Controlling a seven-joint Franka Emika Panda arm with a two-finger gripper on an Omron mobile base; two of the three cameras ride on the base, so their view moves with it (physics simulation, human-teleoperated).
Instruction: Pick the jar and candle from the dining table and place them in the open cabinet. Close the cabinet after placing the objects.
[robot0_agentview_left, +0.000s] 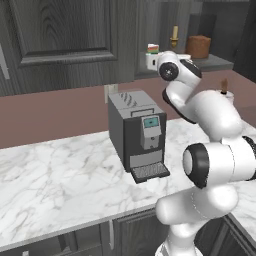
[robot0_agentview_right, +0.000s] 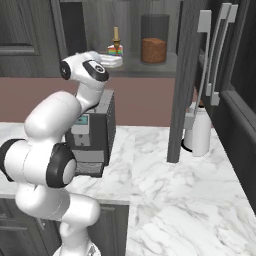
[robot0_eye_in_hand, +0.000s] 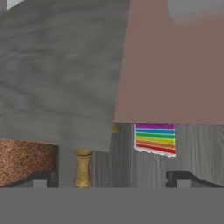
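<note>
The jar (robot0_agentview_left: 198, 46) (robot0_agentview_right: 153, 49), clear glass with brown filling, stands on the shelf of the open cabinet (robot0_agentview_left: 212, 63) (robot0_agentview_right: 150, 69). The candle (robot0_agentview_left: 174, 34) (robot0_agentview_right: 116, 35) in its gold holder stands on the same shelf, left of the jar. My hand reaches up toward that shelf. In the hand view my gripper (robot0_eye_in_hand: 111, 180) is open with nothing between its fingertips. The candle (robot0_eye_in_hand: 83, 167) and the jar (robot0_eye_in_hand: 24, 162) show ahead of it, apart from the fingers. The dining table is out of view.
A rainbow cake slice (robot0_agentview_left: 153, 48) (robot0_agentview_right: 115, 50) (robot0_eye_in_hand: 155, 138) sits on the shelf beside the candle. A grey coffee machine (robot0_agentview_left: 137, 132) (robot0_agentview_right: 92, 137) stands on the marble counter (robot0_agentview_left: 55, 170) below my arm. The cabinet door (robot0_agentview_right: 186, 80) stands open at right, a white jug (robot0_agentview_right: 197, 131) beside it.
</note>
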